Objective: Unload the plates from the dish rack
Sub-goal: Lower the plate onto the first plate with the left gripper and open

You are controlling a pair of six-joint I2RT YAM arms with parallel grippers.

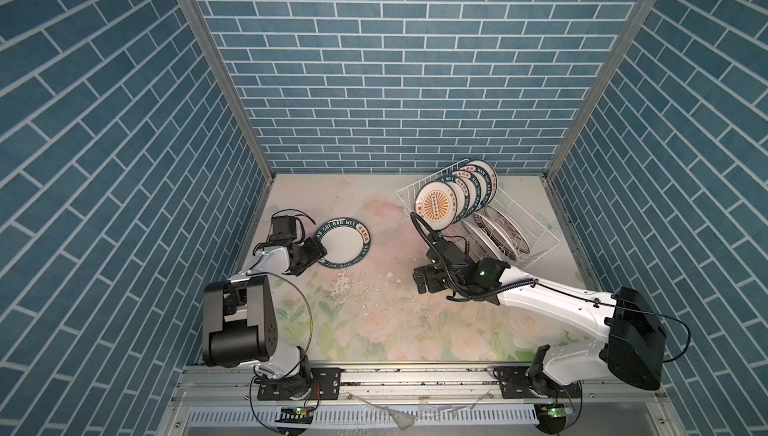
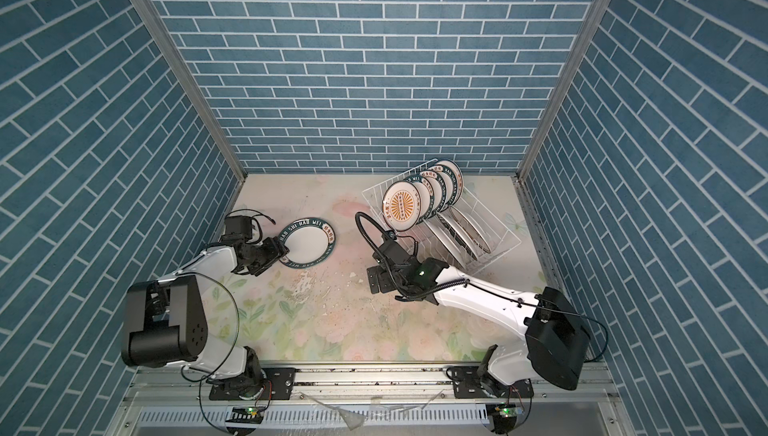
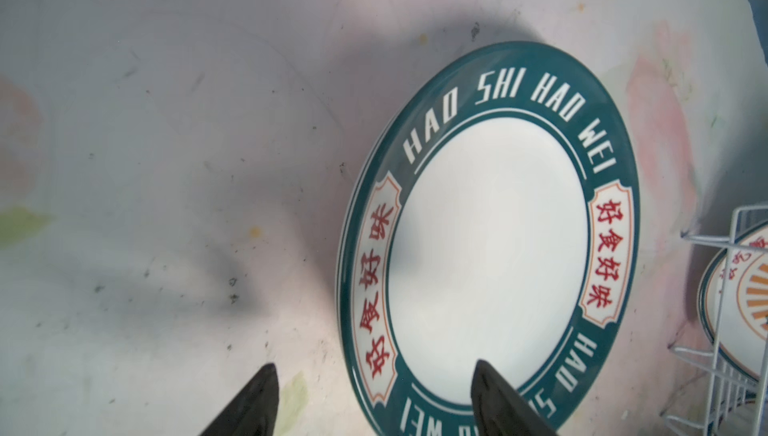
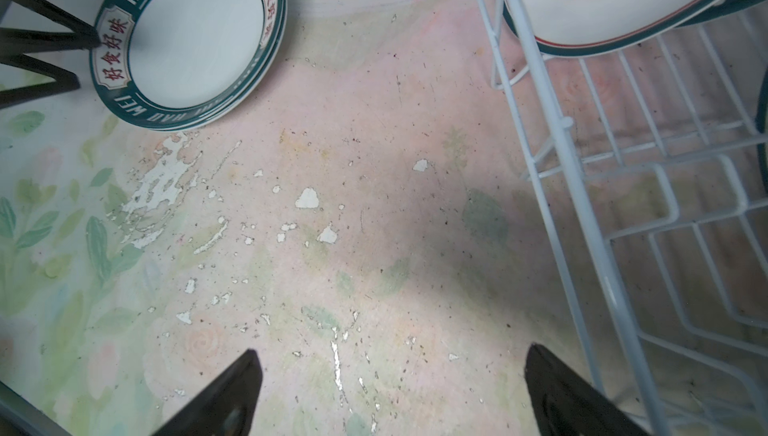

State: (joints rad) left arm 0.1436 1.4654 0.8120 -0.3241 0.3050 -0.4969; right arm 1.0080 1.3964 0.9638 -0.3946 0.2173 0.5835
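my left claw (image 1: 319, 256) sits at the near edge of the stack of plates (image 1: 343, 242) lying flat on the table (image 1: 374, 309), well apart from the dish rack (image 4: 559, 130). its 2 fingers (image 3: 498, 396) are spread wide: one hangs over the green lettered rim, the other off to the side above bare table, so nothing is pinched and the top plate rests on its own weight. my right claw (image 4: 392, 348) is released too, fingers wide over bare table just beside the rack's near rail, holding nothing.

the right wrist view shows at least 2 rims stacked in that pile, though i cannot count it exactly. so the unloading has begun but is far from finished, i judge. the rack holds a front row led by the sunburst plate (image 1: 434, 207) with about 4 green-rimmed ones (image 1: 478, 188) close behind, all upright, plus roughly 3 more (image 1: 498, 230) leaning edge-on in the next row. about 8 are left, most of the job.
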